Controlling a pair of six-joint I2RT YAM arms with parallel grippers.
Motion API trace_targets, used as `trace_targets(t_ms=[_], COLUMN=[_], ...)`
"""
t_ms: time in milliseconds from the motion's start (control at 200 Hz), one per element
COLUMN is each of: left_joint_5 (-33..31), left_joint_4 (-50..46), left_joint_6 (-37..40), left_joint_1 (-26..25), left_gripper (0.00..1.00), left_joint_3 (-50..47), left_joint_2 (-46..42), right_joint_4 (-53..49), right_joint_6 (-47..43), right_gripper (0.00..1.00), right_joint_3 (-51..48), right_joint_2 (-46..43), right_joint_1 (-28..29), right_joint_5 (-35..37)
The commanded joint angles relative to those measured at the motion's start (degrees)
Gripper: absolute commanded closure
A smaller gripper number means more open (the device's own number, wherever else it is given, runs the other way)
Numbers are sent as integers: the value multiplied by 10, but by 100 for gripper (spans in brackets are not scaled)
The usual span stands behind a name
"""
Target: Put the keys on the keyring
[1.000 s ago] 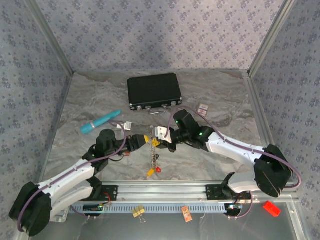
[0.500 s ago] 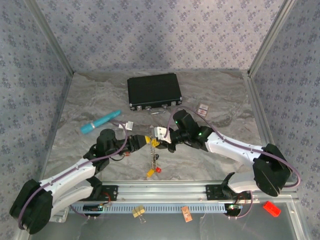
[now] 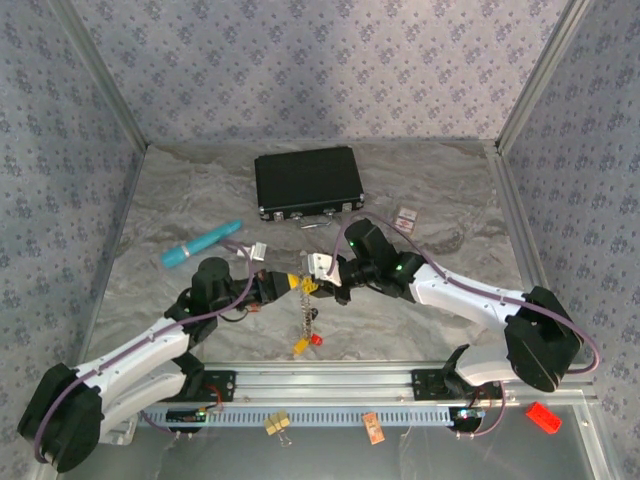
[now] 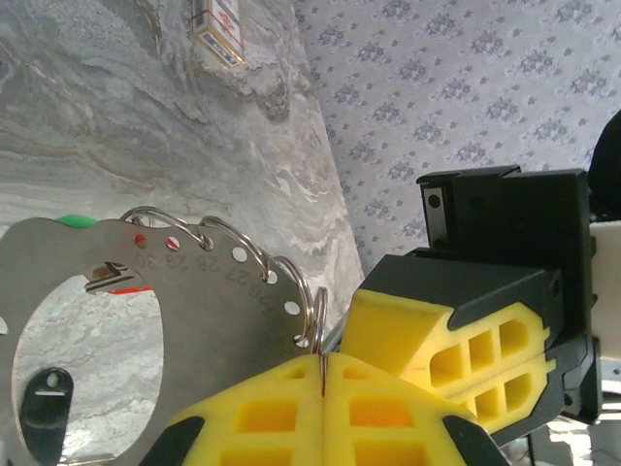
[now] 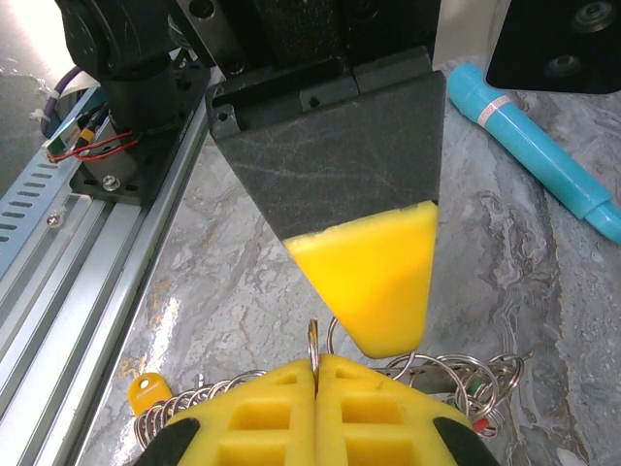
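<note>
Both grippers meet above the table's middle. In the left wrist view the keyring (image 4: 213,330) is a flat grey metal loop with numbered holes, and thin split rings (image 4: 247,254) run through them. My left gripper (image 4: 323,367) is shut on one split ring at the loop's edge, with the right gripper's yellow fingers (image 4: 437,340) close beside it. My right gripper (image 5: 314,361) is also shut on a thin ring, the left finger (image 5: 378,282) just above it. From the left gripper (image 3: 295,282) and right gripper (image 3: 316,288) hangs a chain of rings with a yellow key (image 3: 300,346) and a red key (image 3: 317,340).
A black case (image 3: 307,182) lies at the back. A teal pen (image 3: 201,244) lies to the left and a small red-and-white card (image 3: 405,218) to the right. The aluminium rail (image 3: 330,380) runs along the front, with a yellow binder clip (image 3: 277,424) below it.
My left gripper has shut on the split ring beside the right gripper. Both arms and the hanging keys have barely shifted.
</note>
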Motion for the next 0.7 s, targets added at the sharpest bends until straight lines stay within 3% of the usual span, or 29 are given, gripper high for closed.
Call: trace_targets(t_ms=[0,105,205,280,465,695], left_joint_5=[-1,-47,-108,-130,-84,-20], left_joint_4=[-40,-123,-191,-208,-196,-116], left_joint_6=[39,121,225,311,475,586], left_joint_1=[-5,-17,-40,-49,-49,-50], left_gripper=[100,100,100,100,100,100], left_joint_3=[30,61,92,109,131,107], left_joint_2=[-19,-49,-82,-91,-82,-79], right_joint_4=[7,-7,-35,-65,-79,7], right_joint_6=[6,2,-7,-18,-4,77], right_gripper=[100,100,74,67,66,71], right_joint_3=[21,18,12,10,3,-30], right_joint_2=[0,-6,-17,-26,-70,-111], right_joint_1=[4,5,5,3,-19,-40], right_joint_5=[-8,15,49,64,57,-12])
